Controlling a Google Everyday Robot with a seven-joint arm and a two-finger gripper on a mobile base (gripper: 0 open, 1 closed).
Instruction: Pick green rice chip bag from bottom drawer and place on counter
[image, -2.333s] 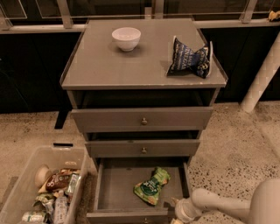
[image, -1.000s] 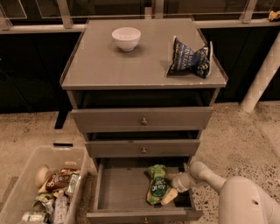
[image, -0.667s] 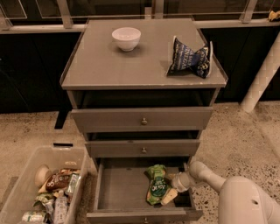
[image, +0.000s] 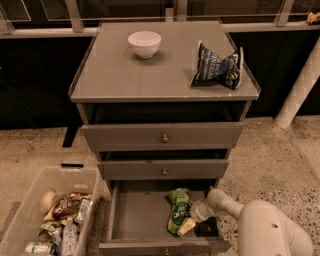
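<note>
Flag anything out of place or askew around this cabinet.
The bottom drawer stands wide open, with the green chip bag lying crumpled and tilted in its right half, the gripper at the bag's right. On the counter, a blue-and-white snack bag slumps near the right edge. Nothing looks spilled or broken.

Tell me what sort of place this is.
Likely a snack-corner robot test setup: a grey three-drawer cabinet on speckled floor, a clear plastic bin of packaged snacks beside it, and the gripper in the open bottom drawer at the light-green snack bag.
</note>
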